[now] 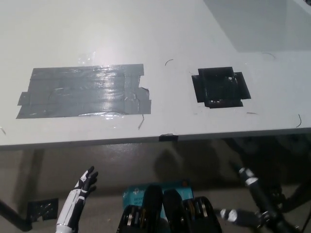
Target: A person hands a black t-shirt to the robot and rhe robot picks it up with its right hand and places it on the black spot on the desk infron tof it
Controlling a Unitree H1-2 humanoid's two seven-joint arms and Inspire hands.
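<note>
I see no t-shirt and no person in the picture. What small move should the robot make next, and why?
Probably it should raise the right hand toward the desk edge and wait there for the hand-over. No shirt is in view, the black spot is bare, and both hands hang below the desk, the left hand resting at lower left with its fingers apart.

Grey tape patch (85, 92), desk's left

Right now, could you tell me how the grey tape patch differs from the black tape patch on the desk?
The grey patch is much larger and wider than the black patch. The grey patch is glossy with glare; the black patch looks dark and dull. The grey patch lies left, the black patch right. Both are taped flat on the white desk.
</note>
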